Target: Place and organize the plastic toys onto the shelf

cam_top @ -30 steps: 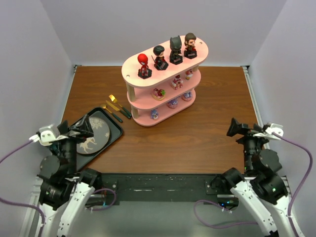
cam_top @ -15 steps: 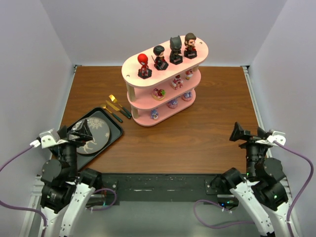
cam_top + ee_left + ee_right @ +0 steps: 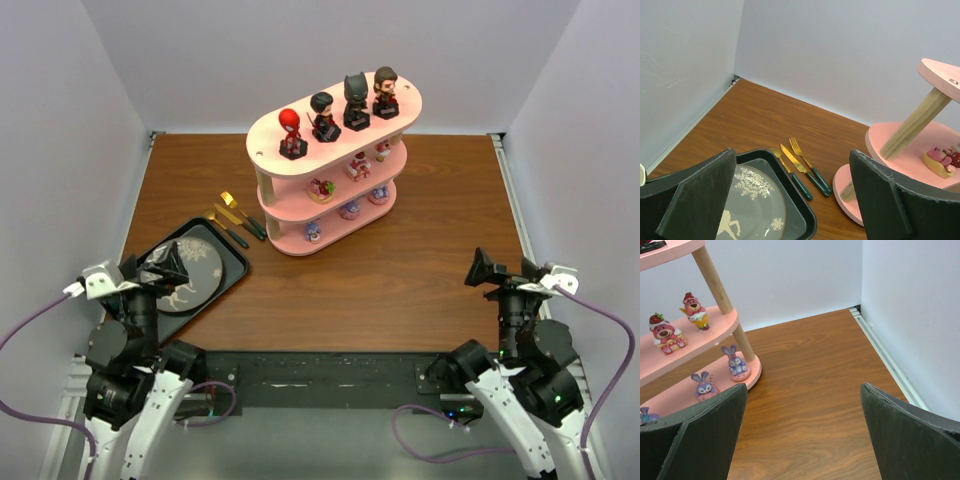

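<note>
Both pincers stand spread wide, gripping nothing. Your left gripper (image 3: 172, 262) hangs over the left side of the black tray (image 3: 236, 268), close to the left wall (image 3: 70, 150). A plate (image 3: 200, 262) lies in that tray, and the cutlery (image 3: 238, 220) lies just beyond it on the brown table (image 3: 420, 220). Farther right, toward the back wall (image 3: 300, 50), stands the pink shelf (image 3: 262, 150). It carries every one of the toys you can see: four big-headed figures (image 3: 322, 116) along the top board and smaller ones (image 3: 321, 189) on the two lower tiers. A wide stretch of wood lies between the shelf and your right gripper (image 3: 480, 270), which hangs near the right wall (image 3: 590, 150).
</note>
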Controlling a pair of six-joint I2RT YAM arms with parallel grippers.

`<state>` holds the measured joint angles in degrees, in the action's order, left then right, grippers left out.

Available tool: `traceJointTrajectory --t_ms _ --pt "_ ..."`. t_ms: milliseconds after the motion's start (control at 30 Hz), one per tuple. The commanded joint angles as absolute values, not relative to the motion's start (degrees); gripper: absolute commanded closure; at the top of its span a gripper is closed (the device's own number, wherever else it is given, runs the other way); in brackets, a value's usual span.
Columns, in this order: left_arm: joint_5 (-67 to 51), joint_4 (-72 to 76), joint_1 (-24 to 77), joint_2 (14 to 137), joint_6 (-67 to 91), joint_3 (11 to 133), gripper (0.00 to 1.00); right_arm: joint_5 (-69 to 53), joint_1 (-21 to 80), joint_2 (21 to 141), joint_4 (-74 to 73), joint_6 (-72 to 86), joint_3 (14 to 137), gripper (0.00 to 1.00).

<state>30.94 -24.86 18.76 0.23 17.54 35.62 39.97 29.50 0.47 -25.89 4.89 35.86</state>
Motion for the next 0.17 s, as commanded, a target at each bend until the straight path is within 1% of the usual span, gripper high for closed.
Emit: traceJointTrajectory --t_ms 0,133 --pt "31.7 -22.4 18.5 -1.1 18.5 34.8 0.0 40.6 29.4 0.8 -25.0 4.0 35.4 0.01" --pt "31.6 -22.4 18.5 -0.6 18.6 34.7 0.0 40.7 29.4 0.7 -25.0 4.0 35.5 0.02"
